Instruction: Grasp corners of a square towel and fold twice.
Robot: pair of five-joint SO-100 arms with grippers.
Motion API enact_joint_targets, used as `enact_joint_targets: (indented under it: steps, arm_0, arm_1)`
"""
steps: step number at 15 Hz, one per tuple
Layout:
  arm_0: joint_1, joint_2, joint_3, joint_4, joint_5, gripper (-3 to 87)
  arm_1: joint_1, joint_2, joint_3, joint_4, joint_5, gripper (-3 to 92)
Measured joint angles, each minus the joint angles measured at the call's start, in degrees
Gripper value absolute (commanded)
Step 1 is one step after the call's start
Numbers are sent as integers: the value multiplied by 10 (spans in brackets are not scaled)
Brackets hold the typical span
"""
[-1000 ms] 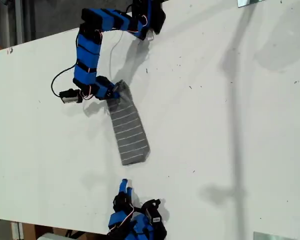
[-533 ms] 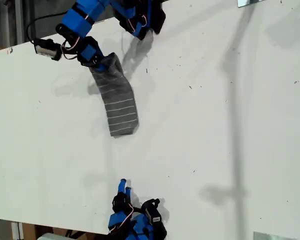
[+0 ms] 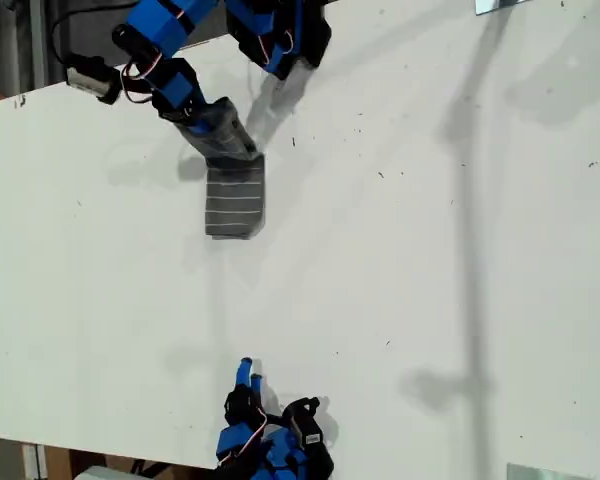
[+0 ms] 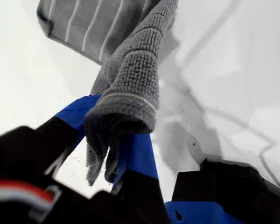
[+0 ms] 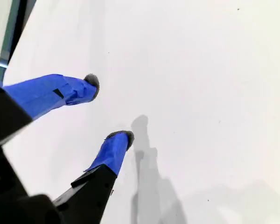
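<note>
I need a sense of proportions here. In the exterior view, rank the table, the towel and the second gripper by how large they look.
1. The table, filling most of the view.
2. The towel, a small striped bundle hanging from my first gripper.
3. My second gripper, its fingers and part of its body, about as large as the towel.

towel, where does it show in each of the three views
Exterior view: the towel hangs from my first gripper in the upper left of the picture.
First wrist view: it fills the upper middle, bunched in the gripper.
Second wrist view: not in it.
Shared landmark: the white table.
</note>
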Motion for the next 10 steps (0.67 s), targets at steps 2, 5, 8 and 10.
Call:
enact_joint_targets:
  steps: [2, 5, 8, 10]
  arm_0:
    - [0, 0, 0, 0, 0, 197]
    - [0, 4, 0, 1, 0, 198]
    - [0, 4, 3, 1, 0, 198]
    - [0, 4, 3, 4, 0, 198]
  arm_1:
    - [-32, -134, -68, -43, -27, -1]
    - [-90, -289, -205, -89, -81, -1]
    - [-149, -446, -354, -91, -127, -1]
    - [-161, -530, -414, -92, -138, 7]
